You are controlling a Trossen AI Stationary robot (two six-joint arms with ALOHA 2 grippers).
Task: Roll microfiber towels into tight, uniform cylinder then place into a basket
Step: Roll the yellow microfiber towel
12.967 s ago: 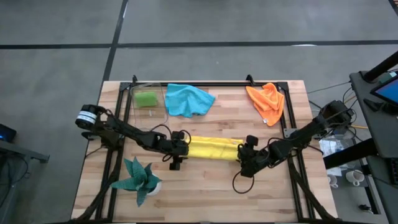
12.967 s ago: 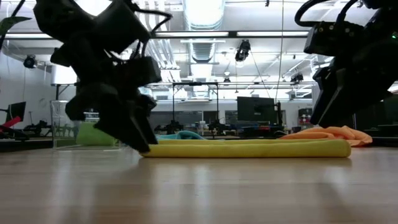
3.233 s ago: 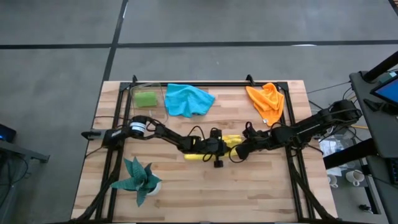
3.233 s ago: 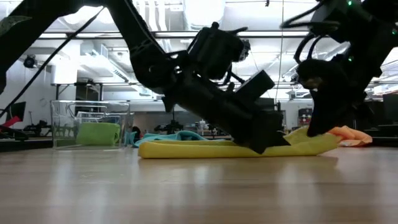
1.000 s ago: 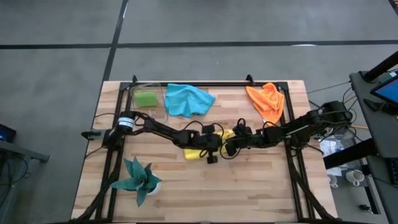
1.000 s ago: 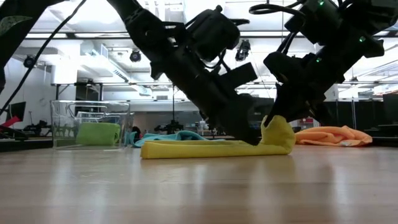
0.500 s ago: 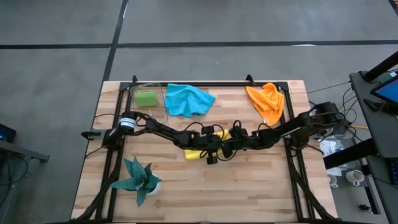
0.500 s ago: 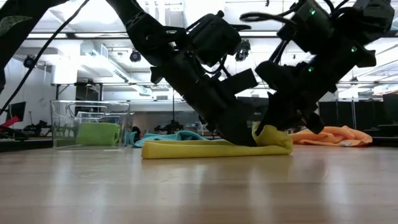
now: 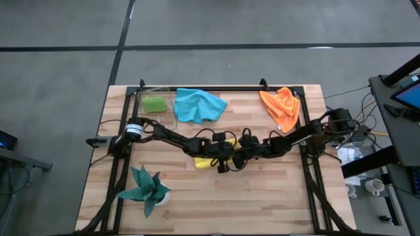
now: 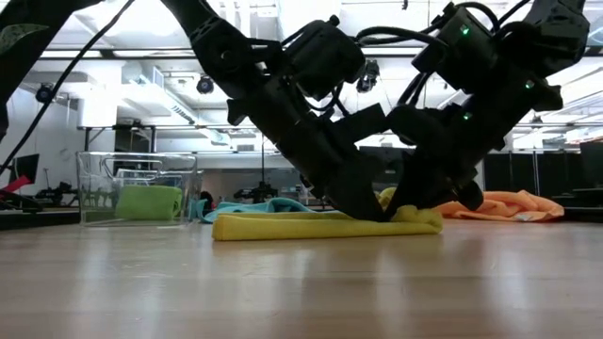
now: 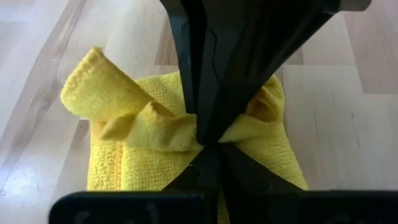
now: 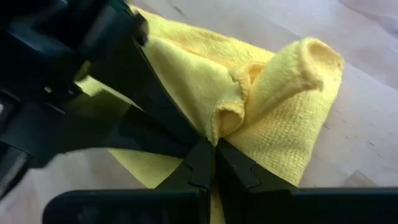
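Here both pincers crowd over the yellow towel [image 9: 205, 161]

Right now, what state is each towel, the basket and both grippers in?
yellow towel: flat, right end folded over
green towel: rolled, inside basket
blue towel: loose, unrolled
orange towel: loose, crumpled
basket: upright, holding one towel
left gripper: shut on yellow towel
right gripper: shut on yellow towel

text: none legible | labels: none | brands: none | numbers: none | signs: none

Grey floor [image 9: 262, 23], bright ceiling lights [image 10: 306, 19]
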